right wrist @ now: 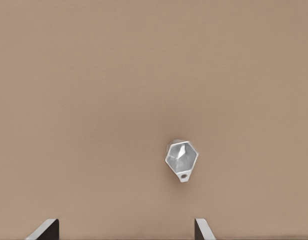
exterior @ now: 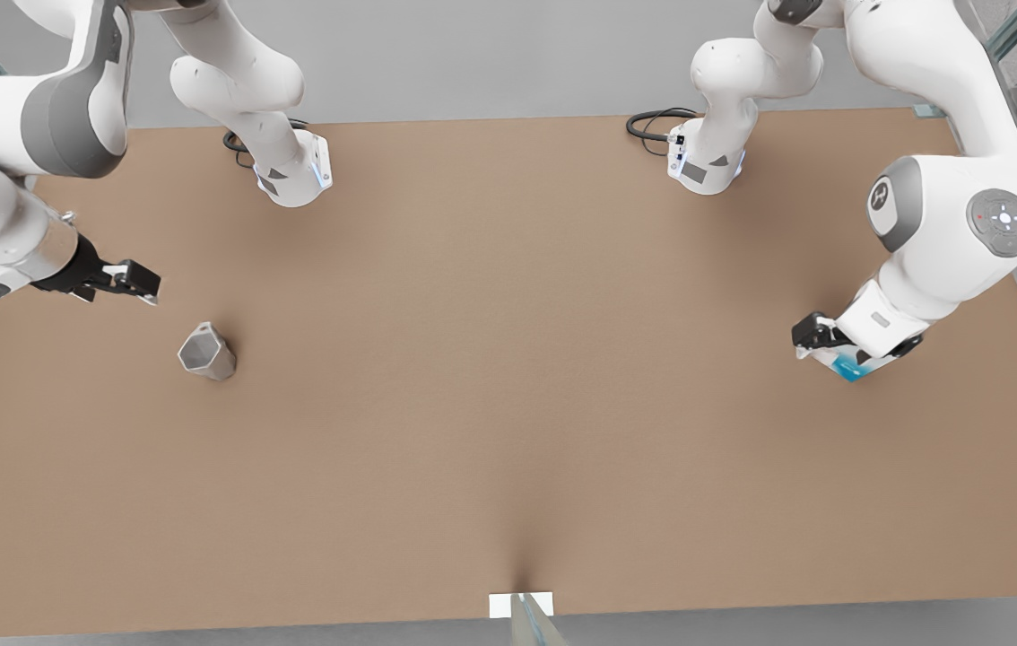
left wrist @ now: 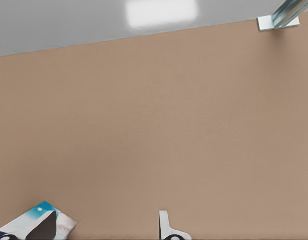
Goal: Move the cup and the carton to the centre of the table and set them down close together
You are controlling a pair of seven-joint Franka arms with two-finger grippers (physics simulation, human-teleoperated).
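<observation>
On the front view's left, the right claw [exterior: 136, 285] hovers above the light brown worktop [exterior: 508, 377], just up and to the left of the cup [exterior: 206, 352]. Its fingers [right wrist: 44, 230] stand wide apart with nothing between them, and the right wrist view shows the cup ahead of that gap, not touched by either finger. The cup is a silvery-grey faceted metal one with six sides, standing on the worktop well to the left of the middle; its mouth opens upward and nothing can be seen inside it.

The centre of the worktop lies between the two arms.

On the front view's right, the left claw [exterior: 818, 345] sits low at the carton [exterior: 847, 366], a white carton with teal and dark blue print near the right-hand edge. The left wrist view shows one finger against the carton [left wrist: 36, 225] and the other finger [left wrist: 166, 227] apart from it, so the claw is open around it rather than squeezed shut.
</observation>
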